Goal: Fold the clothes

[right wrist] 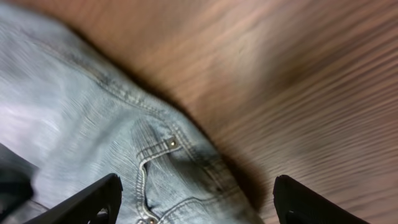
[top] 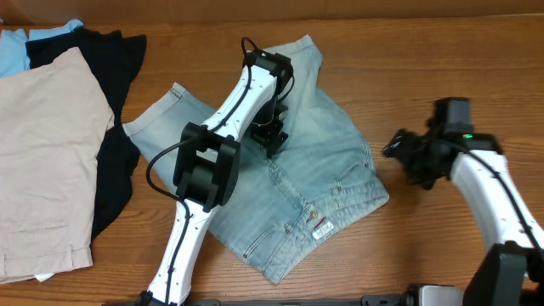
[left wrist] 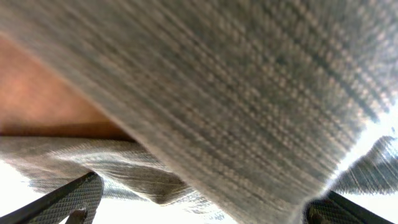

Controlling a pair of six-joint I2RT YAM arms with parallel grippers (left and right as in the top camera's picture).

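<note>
The light blue denim shorts [top: 331, 170] lie crumpled in the middle of the wooden table, waistband label toward the front. My left gripper [top: 272, 136] is down on the middle of the shorts. In the left wrist view its fingers [left wrist: 205, 194] are wide apart, and denim [left wrist: 249, 81] fills the frame very close to the camera. My right gripper [top: 406, 157] hovers just off the shorts' right edge, open and empty. In the right wrist view its fingers [right wrist: 196, 190] straddle the edge of the denim [right wrist: 93, 112], where a riveted pocket shows.
Larger beige shorts [top: 42, 161] lie at the left on a black garment [top: 115, 161]. A pale blue cloth [top: 13, 51] shows at the top left corner. Bare wooden table [top: 442, 68] lies behind and right of the shorts.
</note>
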